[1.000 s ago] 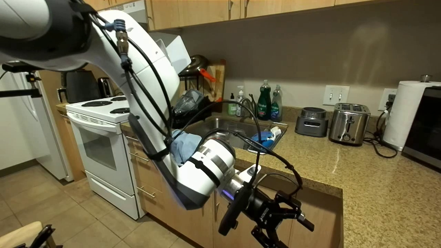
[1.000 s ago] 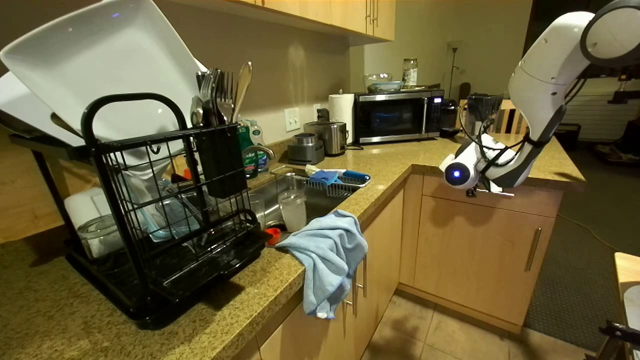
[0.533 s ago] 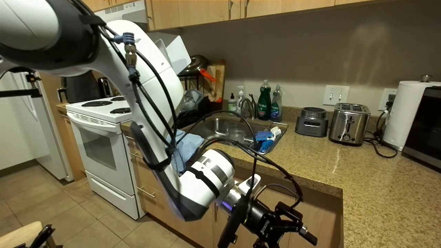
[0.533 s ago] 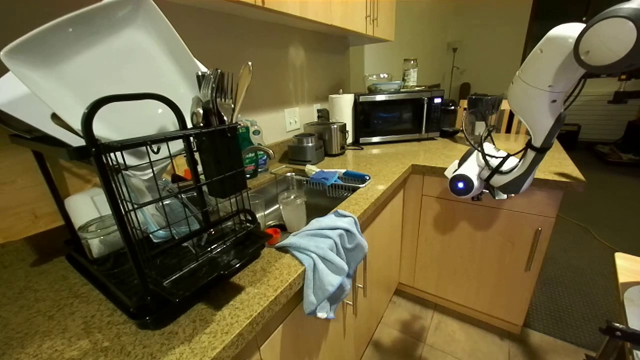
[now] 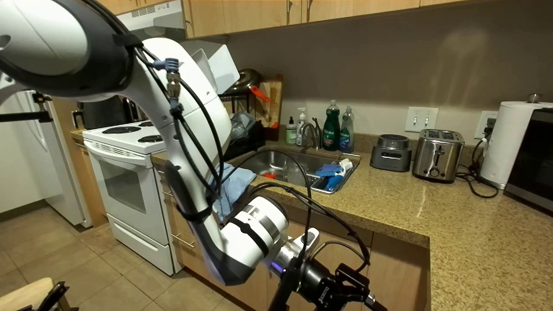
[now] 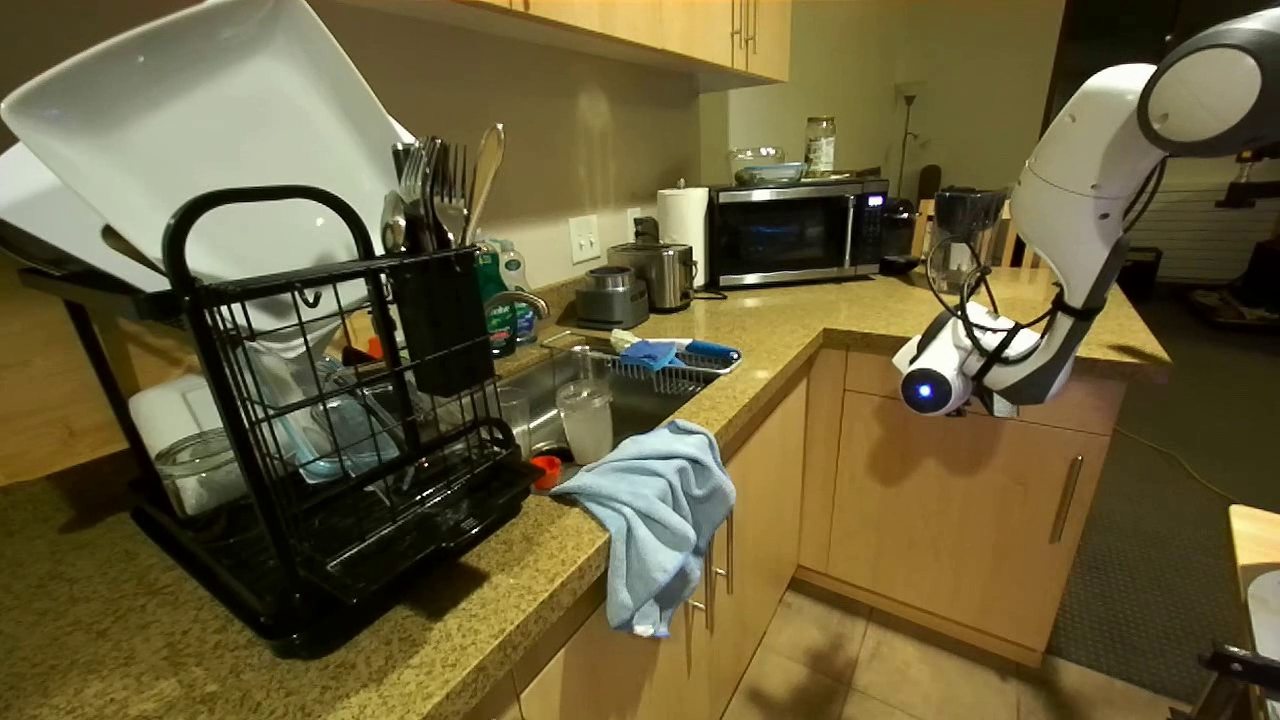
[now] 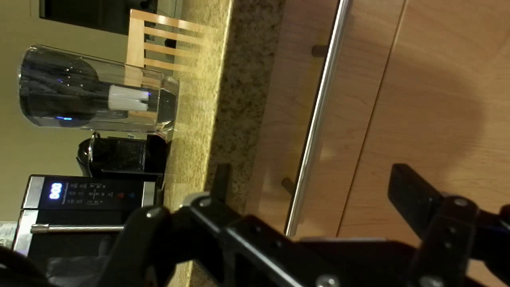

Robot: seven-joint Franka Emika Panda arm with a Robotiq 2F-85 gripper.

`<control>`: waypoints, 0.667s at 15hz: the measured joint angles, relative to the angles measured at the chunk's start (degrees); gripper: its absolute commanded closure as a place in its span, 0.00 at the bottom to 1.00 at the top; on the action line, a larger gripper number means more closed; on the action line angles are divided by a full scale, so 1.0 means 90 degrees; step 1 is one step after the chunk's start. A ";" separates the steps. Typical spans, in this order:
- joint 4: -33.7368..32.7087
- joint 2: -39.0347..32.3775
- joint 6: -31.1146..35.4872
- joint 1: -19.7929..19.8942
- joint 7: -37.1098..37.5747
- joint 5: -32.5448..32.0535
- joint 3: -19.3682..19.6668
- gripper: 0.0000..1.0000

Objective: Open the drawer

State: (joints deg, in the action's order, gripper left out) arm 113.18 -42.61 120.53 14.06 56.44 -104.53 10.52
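The arm [image 5: 190, 108] bends down, and its end effector [image 7: 312, 187] points at the shut drawer [image 7: 350, 95] just ahead. The fingers [image 7: 412, 199] are spread wide — the drawer's silver handle [image 7: 317, 119] shows between them, with room on both sides. In an exterior view the end effector is partly cut off; in an exterior view the round joint [image 6: 935, 385] hides most of it. The table [image 7: 247, 79] edge shows behind one finger.

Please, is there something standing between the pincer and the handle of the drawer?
Nothing visible does: in the wrist view, the open pincer faces the drawer handle, with no object between them. One finger overlaps the countertop edge in that picture; whether they touch, I cannot tell.
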 measured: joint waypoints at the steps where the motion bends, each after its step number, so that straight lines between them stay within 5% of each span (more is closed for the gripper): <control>1: 0.0017 0.0010 0.0066 0.0020 -0.0041 0.0078 -0.0061 0.00; 10: 0.0002 -0.0006 0.0046 0.0049 -0.0051 0.0088 -0.0132 0.00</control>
State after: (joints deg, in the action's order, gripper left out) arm 113.20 -42.67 120.95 14.50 55.98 -103.74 9.33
